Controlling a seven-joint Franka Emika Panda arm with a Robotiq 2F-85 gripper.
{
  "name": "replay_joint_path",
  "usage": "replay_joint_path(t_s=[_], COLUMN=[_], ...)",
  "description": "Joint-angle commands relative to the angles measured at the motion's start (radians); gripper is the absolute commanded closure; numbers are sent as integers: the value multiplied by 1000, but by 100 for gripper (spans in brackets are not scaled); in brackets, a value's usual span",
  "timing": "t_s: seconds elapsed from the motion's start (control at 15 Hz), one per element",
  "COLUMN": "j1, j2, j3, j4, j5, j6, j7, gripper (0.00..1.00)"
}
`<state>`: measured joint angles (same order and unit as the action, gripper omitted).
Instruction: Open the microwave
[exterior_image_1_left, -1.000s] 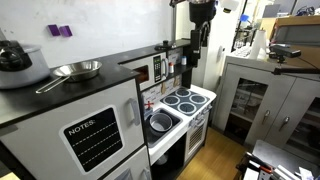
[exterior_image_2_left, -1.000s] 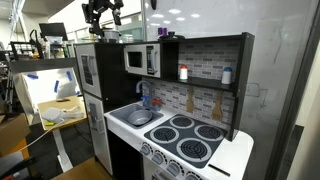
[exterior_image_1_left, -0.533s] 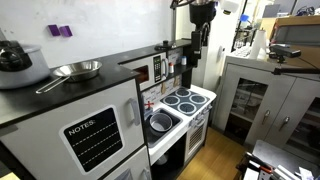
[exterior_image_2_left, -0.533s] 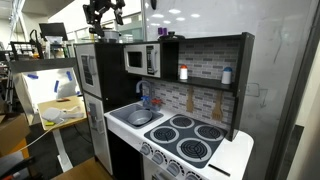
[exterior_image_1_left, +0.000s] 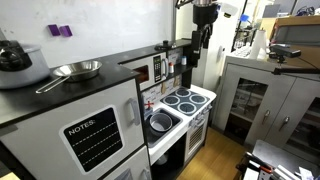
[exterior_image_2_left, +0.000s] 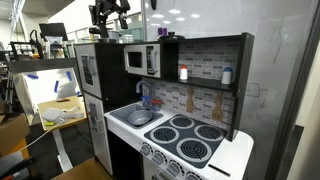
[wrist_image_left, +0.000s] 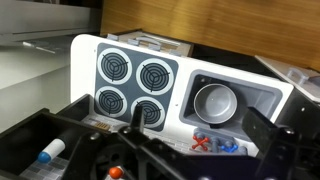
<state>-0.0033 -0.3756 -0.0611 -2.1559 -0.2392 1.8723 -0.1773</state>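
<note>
The toy microwave sits in the play kitchen's upper shelf, with a white-framed door and a dark window. It also shows in an exterior view, and its door is shut. My gripper hangs high above the kitchen, well above the microwave and clear of it, as the exterior views show. In the wrist view my gripper is open and empty, looking down on the stove and sink. The microwave is out of the wrist view.
A toy stove with four burners and a sink holding a metal bowl lie below. A pan and a pot stand on the fridge top. The NOTES door is lower down. A cabinet stands beside.
My gripper has shifted slightly sideways, still high above the kitchen. The microwave door has not moved.
</note>
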Motion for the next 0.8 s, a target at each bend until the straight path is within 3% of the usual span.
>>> replay_joint_path(t_s=[0.0,0.33,0.73], j1=[-17,-41,-44], j2=[8,0,3], j3=[-37,-76,-68], j4=[-13,-43,-37], j5=[91,175,153], j6=[35,56,24], j7=[21,49,35], gripper=[0,0,0])
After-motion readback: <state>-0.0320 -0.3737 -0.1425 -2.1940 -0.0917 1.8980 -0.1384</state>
